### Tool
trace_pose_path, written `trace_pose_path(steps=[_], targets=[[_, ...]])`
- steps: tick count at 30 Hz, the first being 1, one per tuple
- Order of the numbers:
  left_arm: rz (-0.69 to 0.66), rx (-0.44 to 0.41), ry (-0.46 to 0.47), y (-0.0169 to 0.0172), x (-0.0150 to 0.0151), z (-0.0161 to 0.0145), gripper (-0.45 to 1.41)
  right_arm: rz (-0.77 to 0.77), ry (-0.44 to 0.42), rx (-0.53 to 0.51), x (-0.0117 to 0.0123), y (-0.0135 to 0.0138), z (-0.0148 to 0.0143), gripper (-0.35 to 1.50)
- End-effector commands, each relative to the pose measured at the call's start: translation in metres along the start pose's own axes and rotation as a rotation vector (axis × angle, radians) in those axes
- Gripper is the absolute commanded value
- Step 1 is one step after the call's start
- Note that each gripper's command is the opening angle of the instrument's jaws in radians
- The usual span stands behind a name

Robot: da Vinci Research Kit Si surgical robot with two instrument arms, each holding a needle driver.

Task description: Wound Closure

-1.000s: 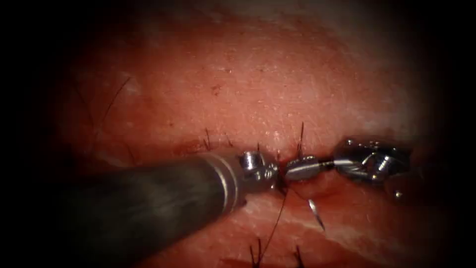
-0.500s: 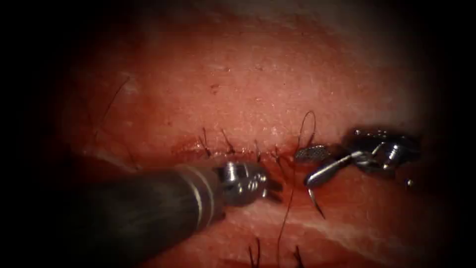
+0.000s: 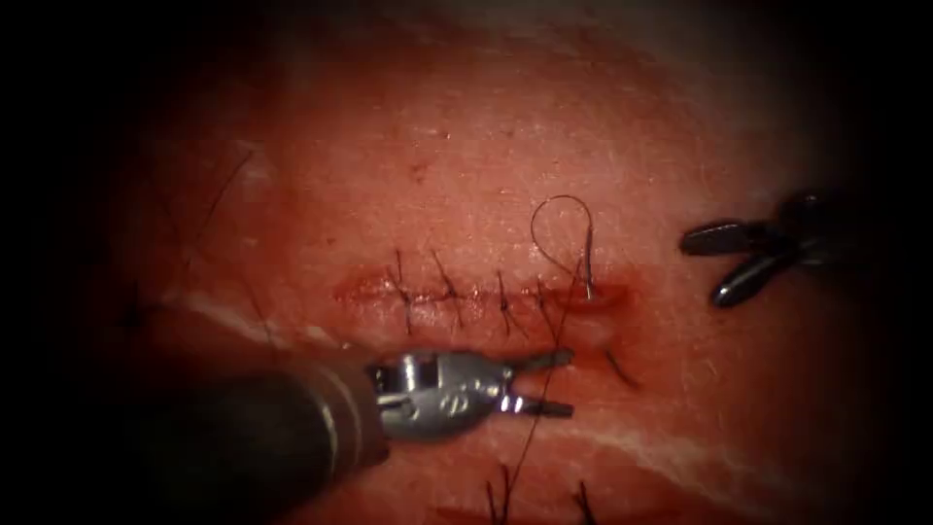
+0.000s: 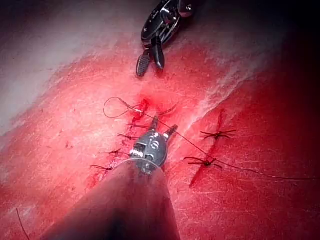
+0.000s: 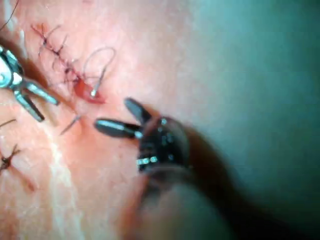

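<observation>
Your needle (image 3: 589, 275) sits in the tissue (image 3: 505, 175) at the right end of the cut (image 3: 486, 292), its tail standing above the cut, its tip (image 3: 620, 369) emerging below, with thread (image 3: 554, 219) looped above. Your left hand (image 3: 556, 383), just below the cut, is spread apart and holds nothing. Your right hand (image 3: 714, 265), well right of the cut, is also spread and empty.

The needle (image 3: 604, 335) is largely buried in the tissue (image 3: 486, 175) (both ends showing). The thread (image 3: 533, 428) is cut off by the endoscope view's lower edge.
</observation>
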Motion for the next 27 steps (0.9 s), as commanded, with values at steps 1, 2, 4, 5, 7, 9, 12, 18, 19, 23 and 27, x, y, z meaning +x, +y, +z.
trace_pose_path(steps=[1,2,4,5,7,9,12,18,19,23,27], targets=[[-0.002,0.005,0.009,0.0007,-0.0002,0.0013,0.26,0.003,0.002,-0.004,-0.0015,0.0003,0.0008,1.13],[-0.004,0.012,0.015,0.0007,0.0,0.0015,0.27,0.002,0.006,-0.008,-0.0017,0.0005,0.0009,1.13],[-0.006,0.02,0.018,0.0007,0.0002,0.0021,0.31,-0.001,0.009,-0.016,-0.002,0.0008,0.001,1.13],[-0.007,0.022,0.017,0.0006,0.0002,0.0022,0.31,-0.003,0.013,-0.019,-0.0021,0.0009,0.0011,1.13],[-0.009,0.027,0.015,0.0003,0.0002,0.0026,0.31,-0.006,0.013,-0.028,-0.0025,0.0011,0.0013,1.13],[-0.01,0.032,0.013,0.0001,0.0,0.003,0.31,-0.009,0.014,-0.03,-0.0028,0.0012,0.0015,1.13],[-0.009,0.039,0.009,0.0,-0.0005,0.0037,0.31,-0.012,0.014,-0.033,-0.0031,0.0012,0.0017,1.13],[-0.006,0.055,0.0,-0.0001,-0.0013,0.0049,0.31,-0.015,0.015,-0.037,-0.0035,0.0011,0.0022,1.11],[-0.006,0.057,-0.001,-0.0001,-0.0014,0.005,0.31,-0.016,0.015,-0.038,-0.0036,0.0011,0.0023,1.11],[-0.006,0.064,-0.004,0.0001,-0.0014,0.0057,0.26,-0.018,0.016,-0.043,-0.0038,0.0013,0.0028,1.11],[-0.008,0.089,0.009,0.0003,-0.0014,0.0059,-0.31,-0.019,0.017,-0.045,-0.0039,0.0013,0.0031,1.11]])
